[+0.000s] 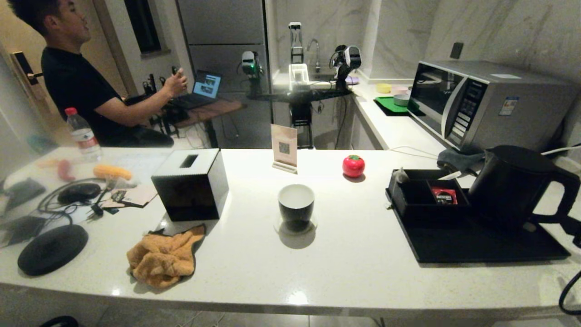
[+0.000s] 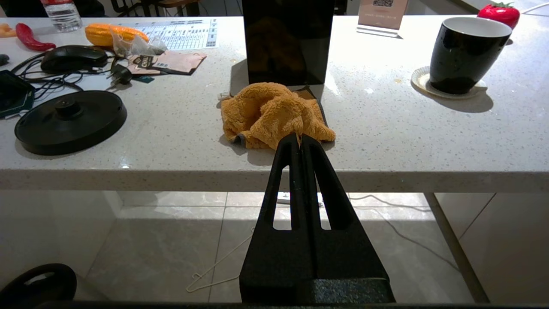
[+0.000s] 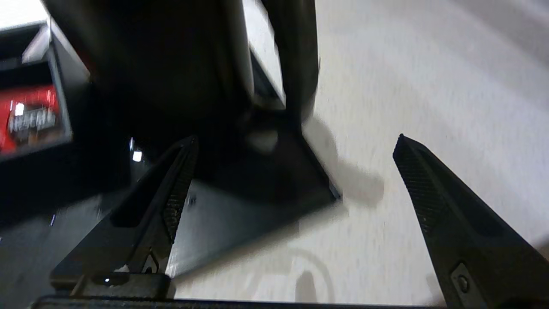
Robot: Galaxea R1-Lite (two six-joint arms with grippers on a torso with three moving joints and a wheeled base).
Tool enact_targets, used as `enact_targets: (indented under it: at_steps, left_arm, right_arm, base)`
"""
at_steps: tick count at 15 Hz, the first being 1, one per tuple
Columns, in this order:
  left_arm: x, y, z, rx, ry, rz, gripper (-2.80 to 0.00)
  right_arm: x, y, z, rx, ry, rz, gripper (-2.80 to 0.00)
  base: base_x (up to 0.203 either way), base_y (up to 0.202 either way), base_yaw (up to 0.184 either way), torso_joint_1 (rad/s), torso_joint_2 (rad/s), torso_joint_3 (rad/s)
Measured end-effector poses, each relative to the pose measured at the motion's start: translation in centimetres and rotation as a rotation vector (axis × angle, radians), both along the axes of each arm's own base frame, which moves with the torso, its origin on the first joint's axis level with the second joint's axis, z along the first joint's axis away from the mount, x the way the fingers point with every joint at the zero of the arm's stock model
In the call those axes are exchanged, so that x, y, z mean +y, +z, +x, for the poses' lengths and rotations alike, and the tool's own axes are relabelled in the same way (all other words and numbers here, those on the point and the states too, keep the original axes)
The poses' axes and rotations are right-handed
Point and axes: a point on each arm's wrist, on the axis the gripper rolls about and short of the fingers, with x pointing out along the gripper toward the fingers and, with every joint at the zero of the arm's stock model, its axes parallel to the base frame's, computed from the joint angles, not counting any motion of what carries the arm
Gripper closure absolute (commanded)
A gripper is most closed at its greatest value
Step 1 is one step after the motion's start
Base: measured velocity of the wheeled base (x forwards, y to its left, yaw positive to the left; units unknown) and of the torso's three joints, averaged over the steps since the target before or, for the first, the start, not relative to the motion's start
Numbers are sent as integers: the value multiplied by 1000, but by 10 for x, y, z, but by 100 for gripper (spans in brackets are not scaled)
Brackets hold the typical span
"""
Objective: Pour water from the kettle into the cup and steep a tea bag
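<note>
The right gripper (image 3: 296,141) hangs wide open and empty just to the right of the kettle (image 1: 513,184) handle, near the black tray (image 1: 476,245). The left gripper (image 2: 300,139), fingers pressed together, waits below the counter edge. The cup (image 1: 296,202) sits mid-counter.

A home kitchen, dimly lit. A long white speckled counter (image 1: 254,254) runs across the foreground, with a silver microwave (image 1: 481,102) standing on a side counter against marble-patterned walls. Farther back are a sink tap (image 1: 313,47) and a tall grey fridge (image 1: 222,50). On the counter sit a black kettle (image 1: 517,184), a cup (image 1: 296,203) and an orange cloth (image 1: 163,256). A man (image 1: 86,86) sits at a small table with a laptop (image 1: 204,86).
</note>
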Motion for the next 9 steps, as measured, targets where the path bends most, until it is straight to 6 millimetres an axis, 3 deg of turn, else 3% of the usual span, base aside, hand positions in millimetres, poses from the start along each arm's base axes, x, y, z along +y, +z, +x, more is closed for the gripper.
enact_targets:
  at_steps: [9]
  left_arm:
    - [0, 0, 0, 0, -1, 0, 0]
  right_arm:
    - [-27, -12, 41, 1, 6, -81, -280]
  base:
    - [0, 0, 0, 0, 0, 0]
